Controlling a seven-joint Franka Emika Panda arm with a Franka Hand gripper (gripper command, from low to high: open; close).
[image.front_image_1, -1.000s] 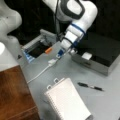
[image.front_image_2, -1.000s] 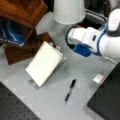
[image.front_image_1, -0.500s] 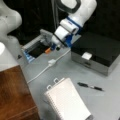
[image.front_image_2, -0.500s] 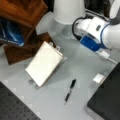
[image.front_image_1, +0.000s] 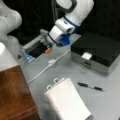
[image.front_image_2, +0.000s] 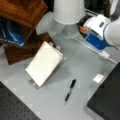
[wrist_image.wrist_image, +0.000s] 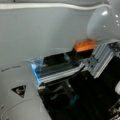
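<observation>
We see the gripper (image.front_image_1: 47, 45) at the far left of the desk (image.front_image_1: 65, 67) in a front view. It is tipped down towards the dark opening of a metal-framed box (image.front_image_1: 32, 48). A small orange piece (image.front_image_1: 48, 50) sits right at its tip, over the edge of that opening. We cannot tell whether the fingers touch it or how wide they stand, because the white and blue wrist (image.front_image_1: 61, 31) hides them.

In the wrist view the orange piece (wrist_image.wrist_image: 85, 45) lies against the ribbed metal frame (wrist_image.wrist_image: 100, 60), with the dark inside of the box below it.

A white cable (image.front_image_1: 42, 71) runs across the desk just near of the gripper, with a small white plug block (image.front_image_1: 51, 62) partway along it.

Well apart from the gripper, towards the near side, a spiral notebook (image.front_image_1: 67, 100) lies closed and flat. A black pen (image.front_image_1: 90, 86) lies to its right without touching it. In both front views these two are the nearest loose things.

On the right stands a black case (image.front_image_1: 100, 48) with a small white block (image.front_image_1: 86, 55) on its near edge. A wooden board (image.front_image_1: 12, 92) fills the near left corner.

In a front view the gripper (image.front_image_2: 83, 27) is close beside a white rounded base (image.front_image_2: 68, 11). The notebook (image.front_image_2: 43, 63) rests clear of the dark wood (image.front_image_2: 22, 12).
</observation>
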